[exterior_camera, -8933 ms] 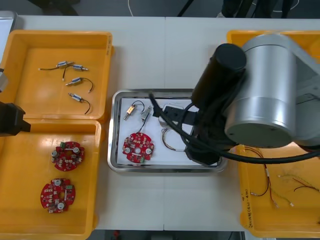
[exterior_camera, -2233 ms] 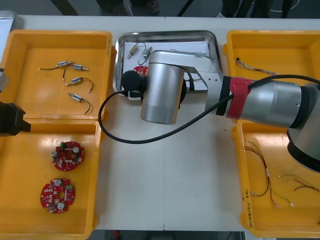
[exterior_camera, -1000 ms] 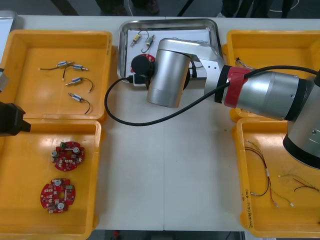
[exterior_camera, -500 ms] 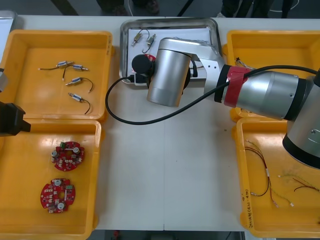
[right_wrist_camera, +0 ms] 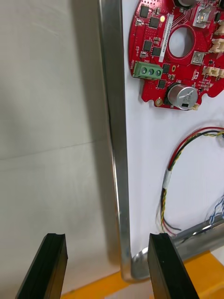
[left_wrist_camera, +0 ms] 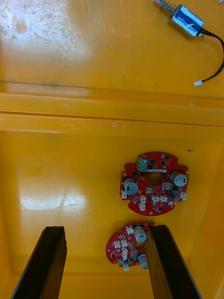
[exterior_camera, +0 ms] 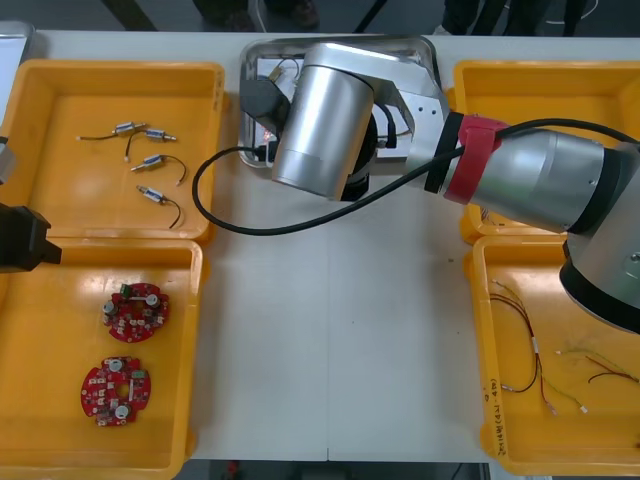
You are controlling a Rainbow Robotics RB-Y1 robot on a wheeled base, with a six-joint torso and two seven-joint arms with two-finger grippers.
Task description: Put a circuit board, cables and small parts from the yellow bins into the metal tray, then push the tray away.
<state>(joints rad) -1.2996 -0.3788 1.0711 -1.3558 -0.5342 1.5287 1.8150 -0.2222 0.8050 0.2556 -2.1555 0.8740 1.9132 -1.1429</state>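
Reaching across the far half of the table (exterior_camera: 330, 330), the right arm (exterior_camera: 520, 185) hides most of the metal tray (exterior_camera: 340, 42), which sits at the far edge between the far yellow bins (exterior_camera: 215, 110). The right gripper (right_wrist_camera: 106, 236) has its fingers spread with nothing between them. It straddles the tray's rim near a corner, one finger over bare table and the other over the tray's corner. In the tray lie a red circuit board (right_wrist_camera: 175, 51) and, near it, a red and yellow cable (right_wrist_camera: 171, 182). A bin's edge sits just past that corner. The left gripper (left_wrist_camera: 106, 229) hangs over the left bins, fingers likewise apart and empty, above two more boards (left_wrist_camera: 154, 189). Small metal parts (exterior_camera: 150, 165) lie in the bin beyond. The tabletop between the near bins is open. A line of writing (exterior_camera: 492, 405) on the right near bin's rim is too small to read.
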